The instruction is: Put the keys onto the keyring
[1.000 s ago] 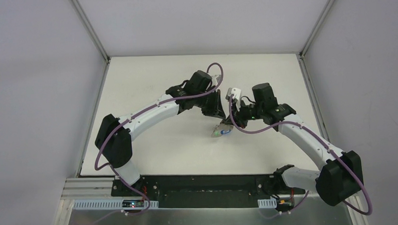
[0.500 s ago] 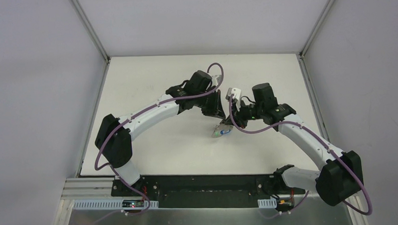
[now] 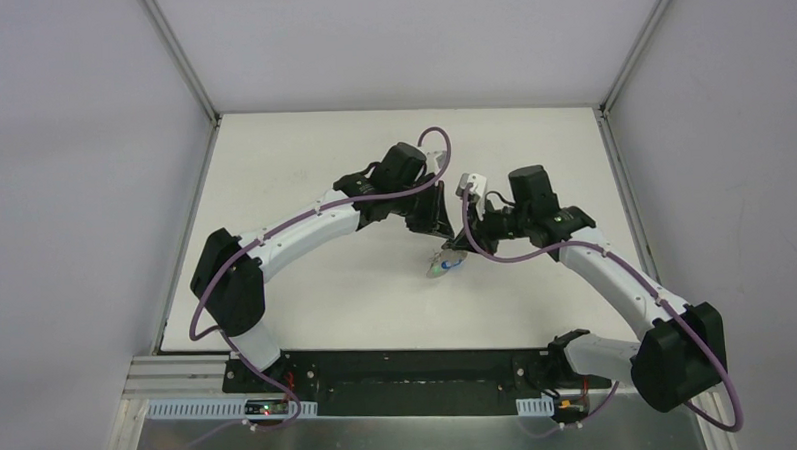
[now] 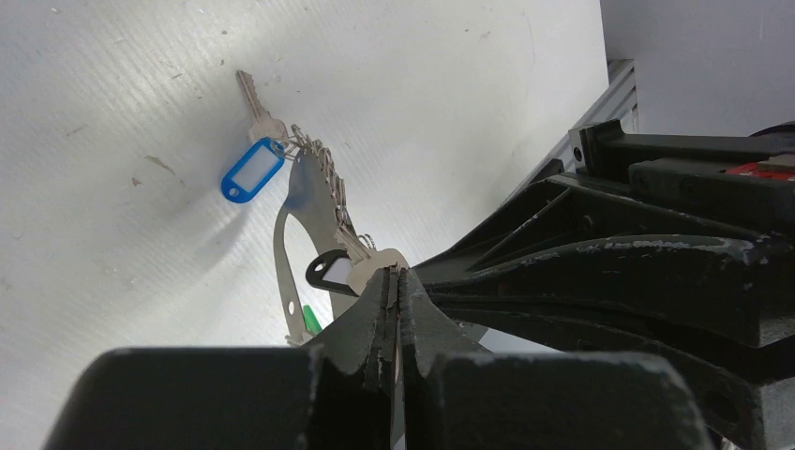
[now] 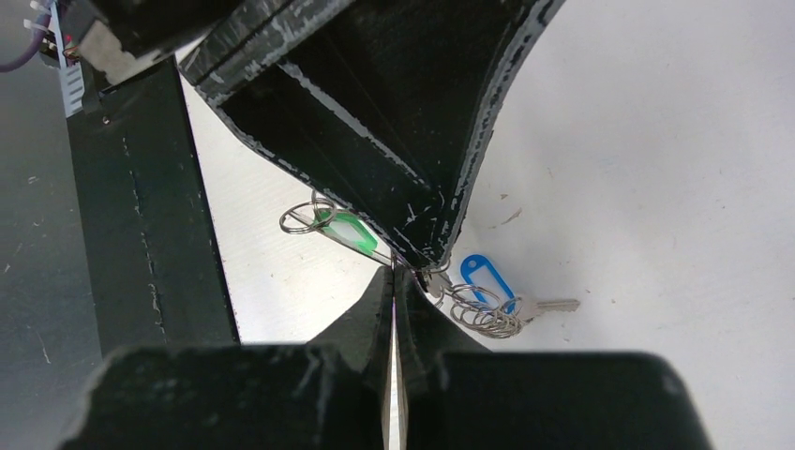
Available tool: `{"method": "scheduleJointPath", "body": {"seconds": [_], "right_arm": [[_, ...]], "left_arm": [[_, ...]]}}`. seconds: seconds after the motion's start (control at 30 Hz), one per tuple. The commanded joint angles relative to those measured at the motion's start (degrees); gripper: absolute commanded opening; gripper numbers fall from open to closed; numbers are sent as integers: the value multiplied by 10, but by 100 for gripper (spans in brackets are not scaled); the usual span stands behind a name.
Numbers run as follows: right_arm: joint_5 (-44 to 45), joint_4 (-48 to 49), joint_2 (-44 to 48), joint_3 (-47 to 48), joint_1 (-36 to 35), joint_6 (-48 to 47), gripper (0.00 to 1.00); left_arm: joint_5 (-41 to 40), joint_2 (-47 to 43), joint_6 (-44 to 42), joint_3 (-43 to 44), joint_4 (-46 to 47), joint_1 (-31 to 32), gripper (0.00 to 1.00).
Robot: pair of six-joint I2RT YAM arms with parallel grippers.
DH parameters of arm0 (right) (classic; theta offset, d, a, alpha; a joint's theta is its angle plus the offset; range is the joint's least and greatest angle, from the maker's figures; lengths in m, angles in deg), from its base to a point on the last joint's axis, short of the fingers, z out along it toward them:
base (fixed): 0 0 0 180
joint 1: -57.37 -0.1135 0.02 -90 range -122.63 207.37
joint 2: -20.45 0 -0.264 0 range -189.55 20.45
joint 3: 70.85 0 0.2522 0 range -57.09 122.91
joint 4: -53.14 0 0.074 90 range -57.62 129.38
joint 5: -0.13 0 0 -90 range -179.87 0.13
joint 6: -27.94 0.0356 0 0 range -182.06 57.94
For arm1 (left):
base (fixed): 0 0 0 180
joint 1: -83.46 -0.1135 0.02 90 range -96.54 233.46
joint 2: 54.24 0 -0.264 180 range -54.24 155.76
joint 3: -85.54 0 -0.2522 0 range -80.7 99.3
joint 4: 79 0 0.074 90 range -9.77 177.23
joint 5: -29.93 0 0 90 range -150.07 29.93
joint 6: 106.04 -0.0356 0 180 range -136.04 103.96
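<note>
Right gripper clamps the keyring (image 4: 302,187) by its flat oval strap.

Right gripper (image 5: 395,283) pinched together at the keyring (image 5: 480,315) (silvery rings bunched beside tip). Left gripper (image 5: 433,253) met it from above. Green key (image 5: 349,231) left, blue key (image 5: 487,279) right.

Your white table (image 3: 307,288) shows faint scuffs. Above it you see 1 silver key (image 4: 255,108) and its blue tag (image 4: 251,172), hanging from the keyring.

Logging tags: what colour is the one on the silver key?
The tag is blue; left wrist view shows it best.
</note>
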Motion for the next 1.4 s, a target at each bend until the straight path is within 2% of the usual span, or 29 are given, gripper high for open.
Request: {"method": "scheduleJointPath", "body": {"seconds": [0.0, 0.9, 1.37], "right_arm": [[-23, 33, 14, 31, 12, 11, 0], [0, 44, 25, 13, 30, 23, 0], [-42, 56, 41, -4, 45, -9, 0]], "left_arm": [[10, -11, -13, -7, -7, 10, 0], [-1, -23, -39, -10, -15, 10, 0], [12, -39, -60, -29, 18, 9, 0]]}}
